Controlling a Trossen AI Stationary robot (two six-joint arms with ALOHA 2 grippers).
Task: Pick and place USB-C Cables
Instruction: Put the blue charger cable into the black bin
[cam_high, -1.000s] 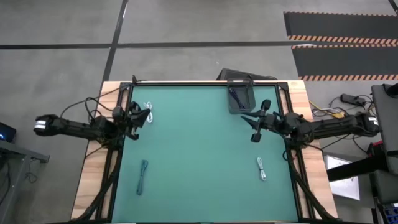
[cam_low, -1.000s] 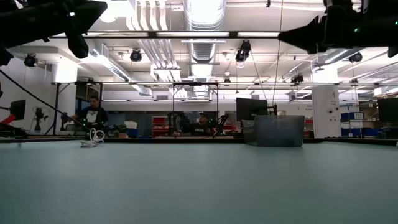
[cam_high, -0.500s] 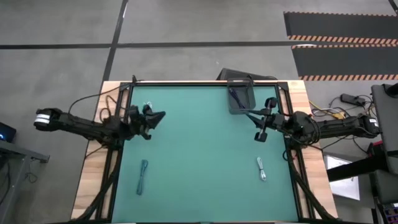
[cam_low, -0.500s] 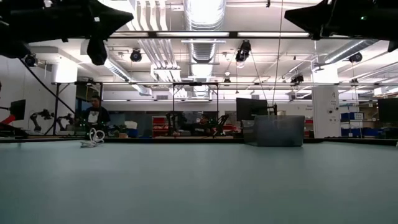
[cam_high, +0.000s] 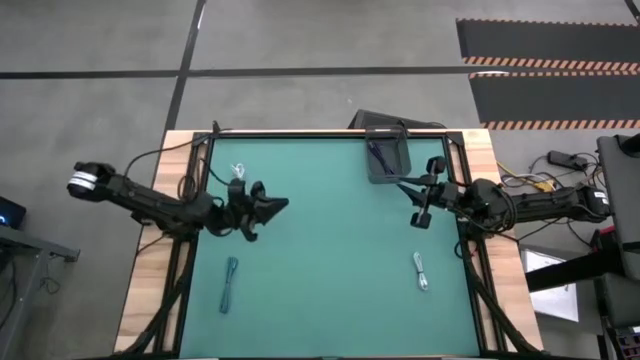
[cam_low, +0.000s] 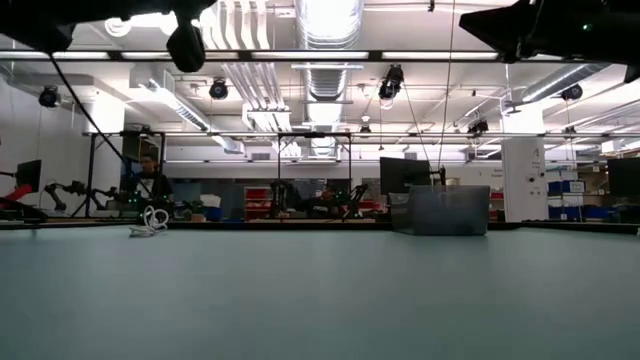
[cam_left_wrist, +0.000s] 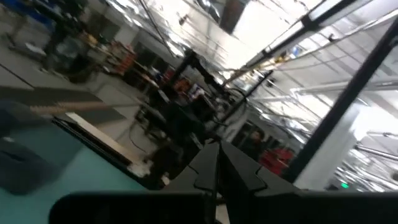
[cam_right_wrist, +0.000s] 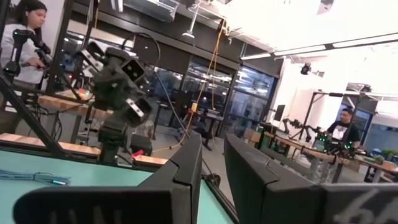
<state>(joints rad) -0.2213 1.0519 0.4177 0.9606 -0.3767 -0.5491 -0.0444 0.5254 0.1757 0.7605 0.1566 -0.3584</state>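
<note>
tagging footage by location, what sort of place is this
Probably a robotics lab or workshop hall: exposed ceiling ducts, other robot arms on benches, and people at workstations beyond the green table.

A dark grey bin (cam_high: 388, 160) sits near the green mat's (cam_high: 330, 290) far edge, contents seemingly bluish.

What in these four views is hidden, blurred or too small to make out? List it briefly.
- Bin contents: high view too small; low view, its wall hides them.
- White cable: partly under left arm, high view.
- Background: blurred in left wrist view.
- Teal cable and grey cable: not visible in low view.
</note>
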